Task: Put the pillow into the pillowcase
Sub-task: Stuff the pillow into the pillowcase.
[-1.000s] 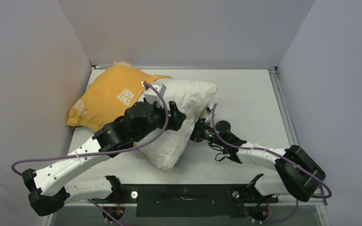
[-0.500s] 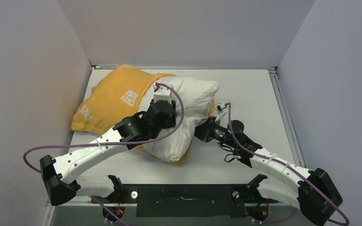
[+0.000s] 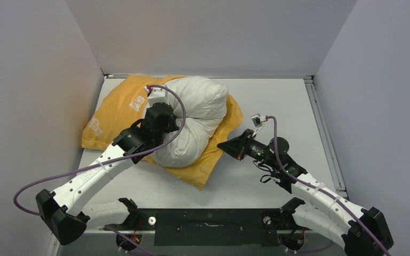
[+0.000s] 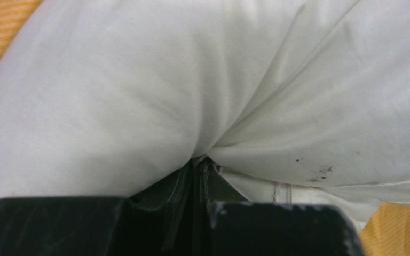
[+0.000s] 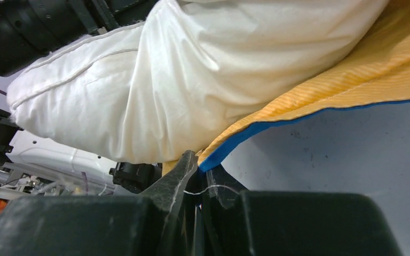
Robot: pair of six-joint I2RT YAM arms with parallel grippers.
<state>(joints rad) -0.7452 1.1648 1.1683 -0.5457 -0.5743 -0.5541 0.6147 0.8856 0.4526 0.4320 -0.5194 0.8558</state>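
The pillow (image 3: 203,106) covers much of the pillowcase (image 3: 115,106) (lettering (image 3: 136,101) partly hidden).

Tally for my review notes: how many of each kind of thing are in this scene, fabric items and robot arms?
pillow: 1
pillowcase: 1
robot arms: 2 (left arm, right arm)
Total: 4

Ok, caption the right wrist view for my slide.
The right gripper, shut on the pillowcase edge, with the pillow bulging above.
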